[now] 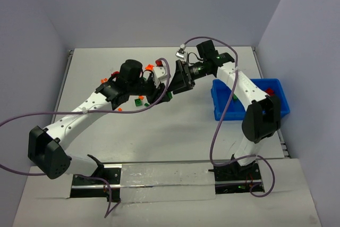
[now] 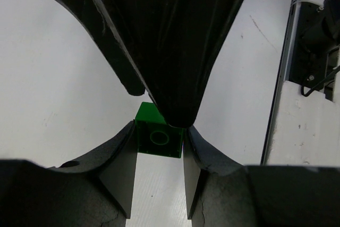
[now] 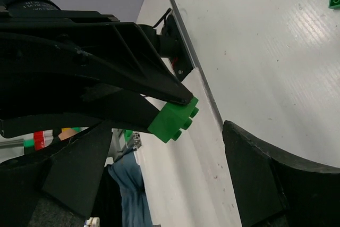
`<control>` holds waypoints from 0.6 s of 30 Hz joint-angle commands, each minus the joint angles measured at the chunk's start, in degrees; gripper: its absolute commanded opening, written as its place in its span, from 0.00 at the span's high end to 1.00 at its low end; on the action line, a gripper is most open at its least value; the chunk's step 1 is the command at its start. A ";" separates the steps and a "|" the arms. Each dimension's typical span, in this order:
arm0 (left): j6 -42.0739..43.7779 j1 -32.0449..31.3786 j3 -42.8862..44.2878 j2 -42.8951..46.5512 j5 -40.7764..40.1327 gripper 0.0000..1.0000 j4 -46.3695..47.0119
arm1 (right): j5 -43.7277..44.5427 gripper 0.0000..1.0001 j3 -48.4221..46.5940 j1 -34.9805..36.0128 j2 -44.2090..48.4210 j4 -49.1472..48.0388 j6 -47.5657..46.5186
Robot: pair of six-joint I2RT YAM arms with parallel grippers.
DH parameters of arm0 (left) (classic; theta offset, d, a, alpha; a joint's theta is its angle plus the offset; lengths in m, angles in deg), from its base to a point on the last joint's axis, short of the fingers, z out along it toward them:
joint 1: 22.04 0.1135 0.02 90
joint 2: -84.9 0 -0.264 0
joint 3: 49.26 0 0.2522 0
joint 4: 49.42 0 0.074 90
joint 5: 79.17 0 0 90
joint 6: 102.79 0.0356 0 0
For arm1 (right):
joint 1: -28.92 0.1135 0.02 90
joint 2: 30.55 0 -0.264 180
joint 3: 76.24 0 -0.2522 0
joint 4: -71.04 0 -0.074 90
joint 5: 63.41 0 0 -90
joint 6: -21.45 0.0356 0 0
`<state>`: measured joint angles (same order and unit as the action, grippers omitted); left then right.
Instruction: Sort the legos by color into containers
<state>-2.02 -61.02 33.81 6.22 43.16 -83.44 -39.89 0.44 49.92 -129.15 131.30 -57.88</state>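
White table (image 1: 175,136), plain grey walls. Your green brick (image 2: 159,137) is up off the surface, mid-frame in the top view. It's pinched side to side at the tips of the left gripper (image 2: 159,128), which is clamped firmly on it.

Right gripper (image 3: 170,131) is spread wide with that same brick sitting in the gap. In the right wrist view neither of its fingers touches the brick. In the left wrist view a black finger (image 2: 175,51), likely the right arm's, crosses just above it; can't tell you if it makes contact. Reads to me like a mid-air handoff toward the bin side.

Blue bin (image 1: 218,102) sits at the right of the frame, partly under the right arm. You can see at least one red lego (image 1: 271,92) in its upper-right part; dividers aren't resolvable.

Loose legos (image 1: 139,102) in red, orange and green lie scattered upper-centre around the left wrist, well apart from the bin.

My read: early in the sort. Most pieces are left, and this green one isn't delivered yet.
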 commanded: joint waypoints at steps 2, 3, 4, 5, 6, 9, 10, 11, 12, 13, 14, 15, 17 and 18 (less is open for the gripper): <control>1.18 -0.48 3.60 -0.46 -3.77 1.00 0.04 | 0.96 0.13 0.65 1.69 -0.44 -2.12 1.03; 1.15 -0.48 3.76 -0.51 -3.95 1.00 0.11 | 1.28 0.14 0.88 1.95 -0.52 -1.98 0.85; 1.05 -0.50 3.93 -0.54 -4.25 1.00 0.21 | 1.59 0.18 1.23 2.18 -0.67 -1.93 0.57; 0.94 -0.56 3.99 -0.59 -4.36 1.00 0.21 | 1.98 0.21 1.45 2.34 -0.78 -1.93 0.51; 0.92 -0.50 4.07 -0.53 -4.46 1.00 0.29 | 2.05 0.22 1.63 2.44 -0.80 -1.93 0.57; 0.71 -0.57 4.26 -0.51 -4.47 1.00 0.39 | 2.58 0.28 2.28 2.72 -1.32 -2.37 1.15; 0.63 -0.57 4.31 -0.54 -4.43 1.00 0.41 | 2.51 0.29 2.26 2.75 -1.46 -2.51 1.52; 0.57 -0.57 4.44 -0.60 -4.30 1.00 0.48 | 2.31 0.30 2.19 2.81 -1.85 -2.90 1.91; 0.57 -0.63 4.50 -0.66 -4.36 1.00 0.42 | 1.85 0.31 2.08 2.81 -2.14 -3.13 2.31; 0.61 -0.66 4.53 -0.69 -4.39 1.00 0.39 | 1.42 0.31 2.02 2.81 -2.29 -3.37 2.75; 0.72 -0.69 4.53 -0.69 -4.46 1.00 0.39 | 0.93 0.32 2.02 2.81 -2.47 -3.69 3.26; 0.95 -0.77 4.53 -0.69 -4.65 1.00 0.33 | 0.02 0.32 2.20 2.78 -2.85 -4.43 4.56; 1.42 -1.07 4.45 -0.77 -5.07 1.00 0.22 | -2.96 0.32 3.27 2.72 -3.40 -7.14 7.52; 1.45 -1.17 4.44 -0.78 -5.09 1.00 0.14 | -3.91 0.33 3.73 2.72 -3.43 -8.15 8.63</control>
<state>-1.40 -61.11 34.79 5.48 38.02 -86.02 -39.40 2.52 51.55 -131.55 128.68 -54.25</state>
